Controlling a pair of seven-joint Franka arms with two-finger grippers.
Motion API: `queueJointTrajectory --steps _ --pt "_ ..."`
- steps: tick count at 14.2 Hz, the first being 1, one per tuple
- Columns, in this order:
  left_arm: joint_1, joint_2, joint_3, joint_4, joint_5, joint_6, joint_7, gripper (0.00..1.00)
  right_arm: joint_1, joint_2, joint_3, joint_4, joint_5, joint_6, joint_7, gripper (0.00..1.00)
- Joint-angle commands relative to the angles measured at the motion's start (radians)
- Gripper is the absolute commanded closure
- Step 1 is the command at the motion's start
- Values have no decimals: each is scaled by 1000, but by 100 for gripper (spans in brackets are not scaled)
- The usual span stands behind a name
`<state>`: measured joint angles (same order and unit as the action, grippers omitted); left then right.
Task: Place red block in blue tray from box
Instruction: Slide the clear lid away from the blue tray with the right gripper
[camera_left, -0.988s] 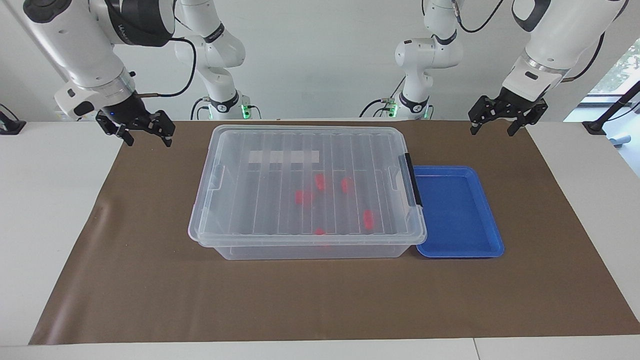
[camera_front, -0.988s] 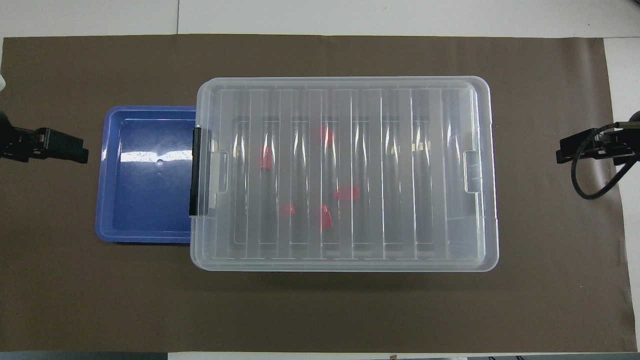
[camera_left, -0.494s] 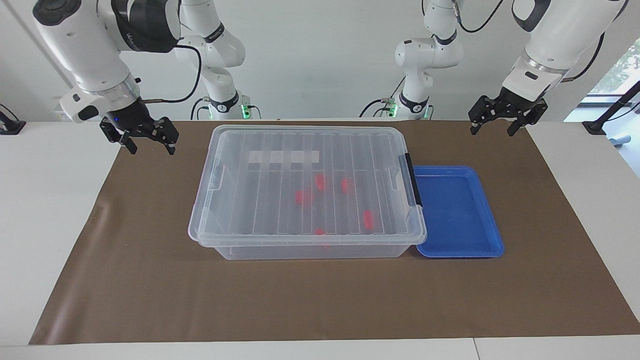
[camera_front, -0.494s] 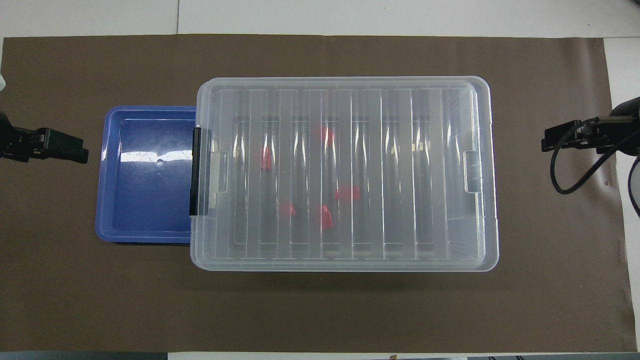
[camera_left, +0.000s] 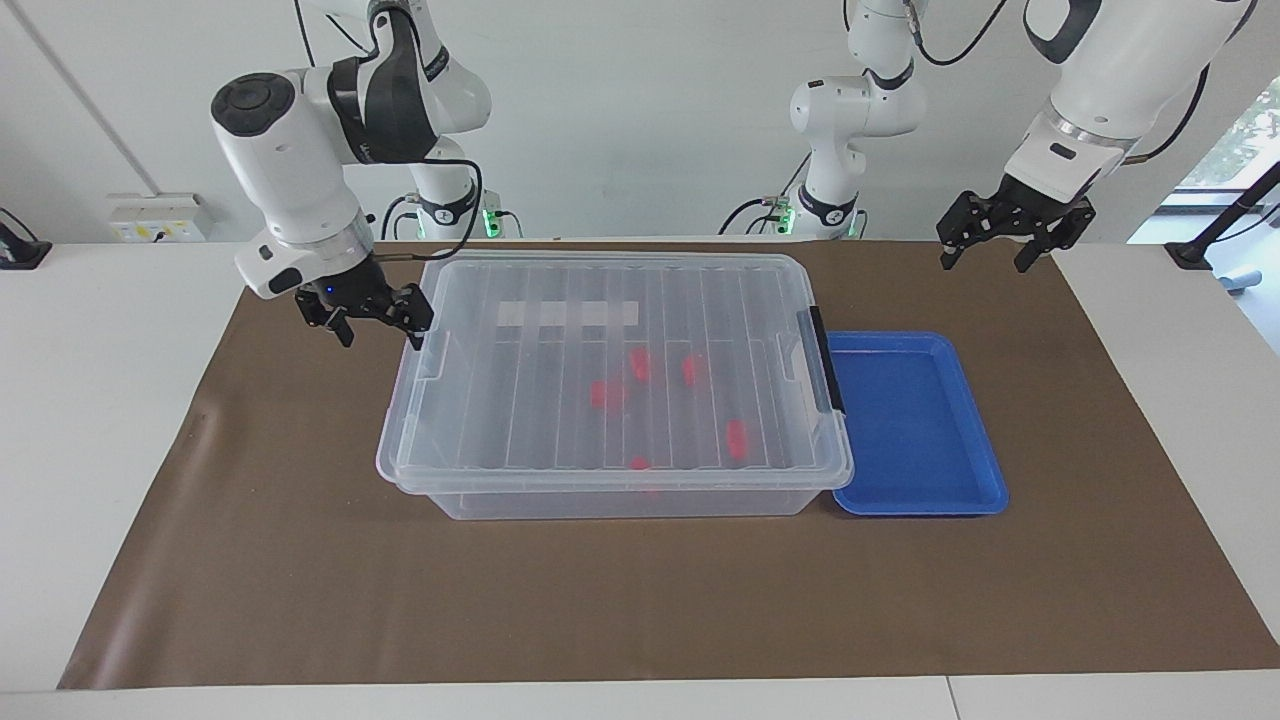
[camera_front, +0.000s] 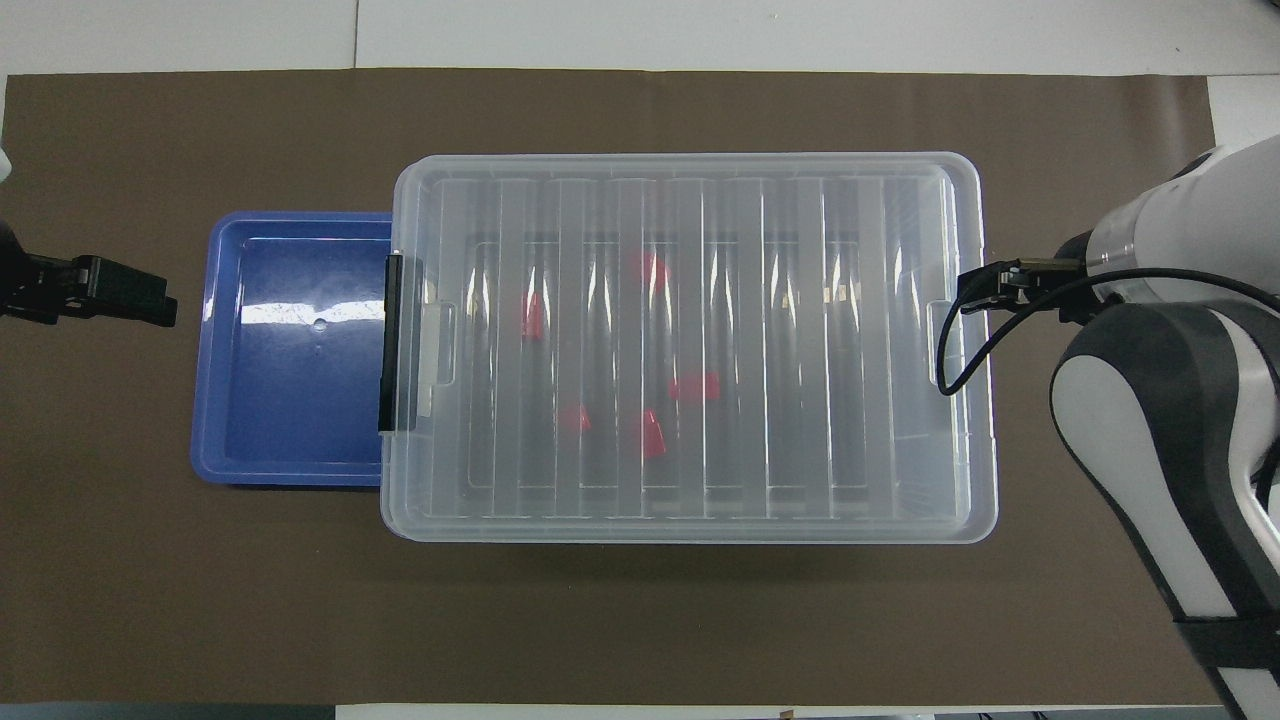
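Note:
The box (camera_left: 520, 400) is a clear bin with its ribbed lid shut, and it also shows in the overhead view (camera_front: 800, 350). Its black latch (camera_left: 828, 360) faces the blue tray (camera_left: 915, 430), which is empty. Several red blocks (camera_left: 606, 393) lie inside the box under the lid, also visible from overhead (camera_front: 651, 435). My right gripper (camera_left: 380, 330) is open, low at the rim of the box's short end toward the right arm's end of the table. My left gripper (camera_left: 985, 255) is open, in the air over the mat near the left arm's end of the table, and waits.
A brown mat (camera_left: 600, 600) covers the table under the box and tray. The tray (camera_front: 290, 400) touches the box's latch end. A cable (camera_front: 960, 350) loops from the right wrist over the lid's edge.
My right arm has swung in from the table's edge and lowered its gripper to the box's short end. The left arm, box, tray and blocks have not moved.

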<state>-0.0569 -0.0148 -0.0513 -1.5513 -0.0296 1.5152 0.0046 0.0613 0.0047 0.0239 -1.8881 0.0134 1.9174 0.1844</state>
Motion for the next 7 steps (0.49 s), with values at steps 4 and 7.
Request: queueJointTrajectory --steps 4,7 --pt "8 -22 1 -21 -16 -9 11 0 -24 -26 1 -118 13 83 -29 0" --pt "8 -24 1 -21 -16 -9 11 0 -46 -41 -1 -157 13 109 -59 0"
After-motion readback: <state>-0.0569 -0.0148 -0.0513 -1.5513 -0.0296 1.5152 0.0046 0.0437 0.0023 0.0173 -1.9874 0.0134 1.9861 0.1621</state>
